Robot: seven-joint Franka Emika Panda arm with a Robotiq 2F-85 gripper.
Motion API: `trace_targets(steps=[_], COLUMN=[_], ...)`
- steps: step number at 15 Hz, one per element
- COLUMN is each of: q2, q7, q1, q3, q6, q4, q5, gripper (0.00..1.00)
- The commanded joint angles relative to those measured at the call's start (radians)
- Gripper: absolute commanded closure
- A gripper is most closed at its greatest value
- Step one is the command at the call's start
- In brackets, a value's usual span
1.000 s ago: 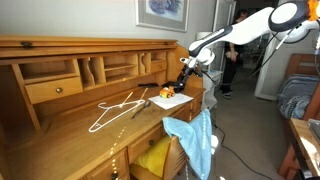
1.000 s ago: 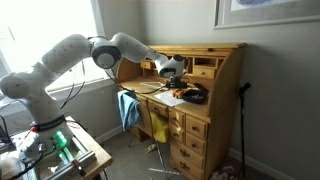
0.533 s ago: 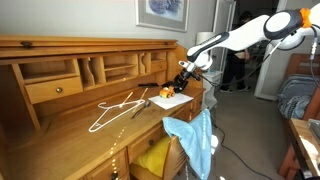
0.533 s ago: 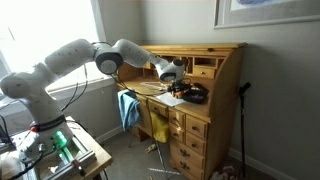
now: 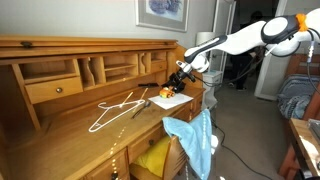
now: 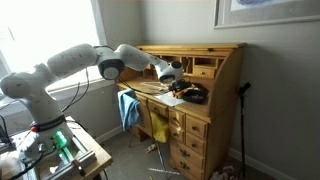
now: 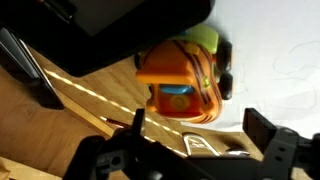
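Note:
An orange toy vehicle (image 7: 180,80) with a blue round mark, a green top and black wheels lies at the edge of a white sheet of paper (image 7: 270,50) on the wooden desk. In the wrist view my gripper (image 7: 198,132) is open, its two dark fingers apart just in front of the toy and not touching it. In both exterior views the gripper (image 5: 180,79) (image 6: 171,77) hangs just above the orange toy (image 5: 167,92) on the paper (image 5: 174,101), at the desk's open writing surface.
A white wire hanger (image 5: 113,110) lies on the desk top (image 5: 60,140). A blue cloth (image 5: 197,140) (image 6: 128,108) hangs in front of the desk beside a yellow item (image 5: 152,156). A black object (image 6: 193,95) lies on the desk. Cubbyholes (image 5: 95,68) stand behind.
The arm has stretched forward and the gripper has dropped a little closer to the orange toy. Nothing on the desk has moved.

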State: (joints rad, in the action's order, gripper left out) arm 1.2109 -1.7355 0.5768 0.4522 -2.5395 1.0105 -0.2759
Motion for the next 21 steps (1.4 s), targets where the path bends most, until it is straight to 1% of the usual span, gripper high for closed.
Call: trace_targets(steps=[1, 6, 7, 8, 9, 10, 12, 13, 16, 21], q2=[0.067, 0.104, 0.11, 0.114, 0.117, 0.118, 0.121, 0.122, 0.124, 0.106], q7=[-0.034, -0.025, -0.024, -0.026, -0.025, -0.025, -0.029, -0.029, -0.025, 0.025], q1=[-0.007, -0.019, -0.022, -0.022, -0.024, -0.026, -0.03, -0.031, -0.037, -0.041], q3=[0.02, 0.014, 0.013, 0.015, 0.014, 0.014, 0.015, 0.016, 0.015, 0.015], q6=[0.031, 0.022, 0.021, 0.025, 0.025, 0.025, 0.024, 0.024, 0.021, -0.002], q4=[-0.086, -0.118, -0.124, -0.128, -0.131, -0.137, -0.15, -0.154, -0.164, -0.155], q5=[0.001, 0.005, 0.005, 0.005, 0.006, 0.006, 0.007, 0.007, 0.006, -0.012], gripper=[0.0, 0.0, 0.04, 0.28, 0.28, 0.32, 0.46, 0.54, 0.73, 0.73])
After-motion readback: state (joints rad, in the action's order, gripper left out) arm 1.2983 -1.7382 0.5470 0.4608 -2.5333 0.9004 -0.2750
